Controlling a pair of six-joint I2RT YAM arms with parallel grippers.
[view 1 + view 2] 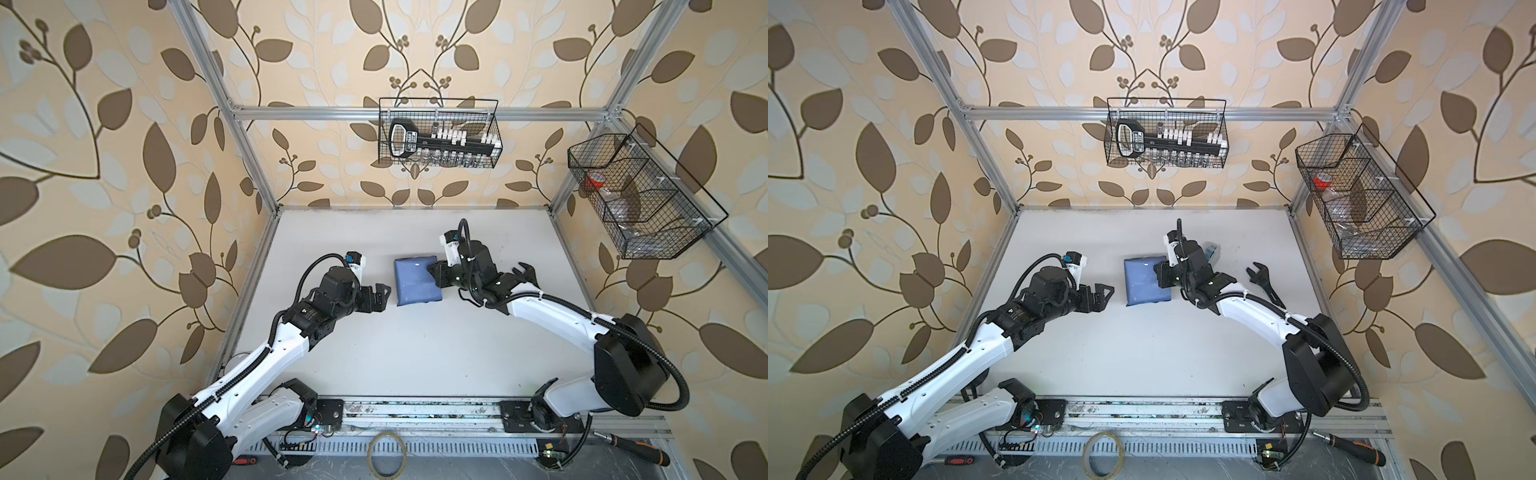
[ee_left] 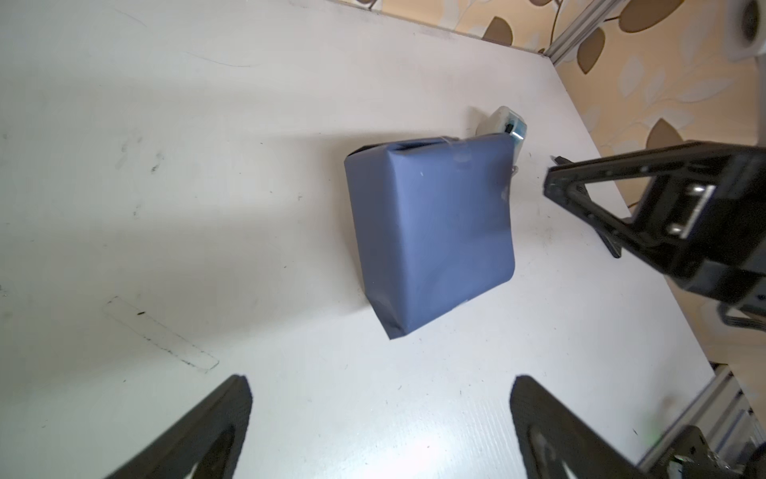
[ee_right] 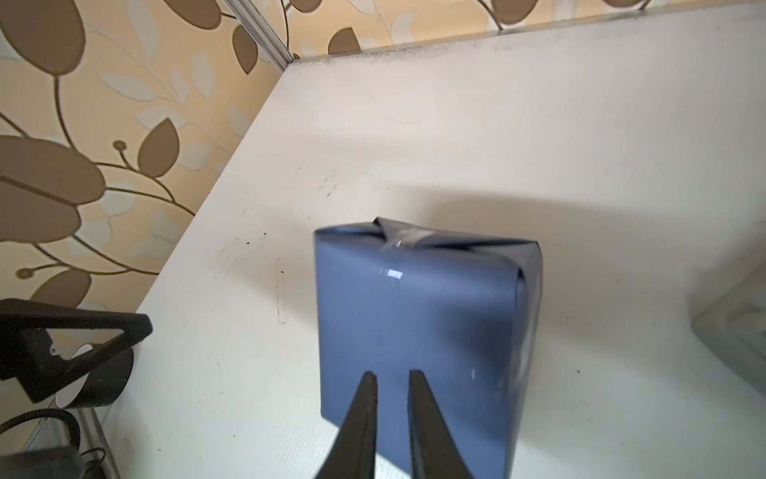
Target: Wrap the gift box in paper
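1. The gift box (image 1: 417,281) is seen standing on its edge on the white bench (image 1: 415,357), about midway between the left and right edges and somewhat nearer the far edge. It is wholly covered, so none of its own surface can be seen.
2. The paper (image 2: 431,232) is turned with its matte slate-blue face outward. It is drawn smooth over the broad face, with softly rounded edges and a faint sheen.
3. At the end facing up the paper is folded in as triangular flaps. A strip of clear tape (image 3: 398,245) is laid across them.
4. The right gripper (image 3: 392,375) is held in front of the parcel's broad face at its right side. Its fingers are drawn almost together, with a narrow slit left between them and nothing caught in it.
5. The left gripper (image 2: 380,379) is held just off the parcel's left side, spread wide and empty.
6. A small clear tape dispenser (image 2: 507,120) is seen just beyond the parcel's far right corner.
7. A black adjustable wrench (image 1: 1264,286) is laid near the bench's right edge.
8. A label is carried by the tool rack in the wire basket (image 1: 438,133) on the back wall, but its writing is too small to be read.
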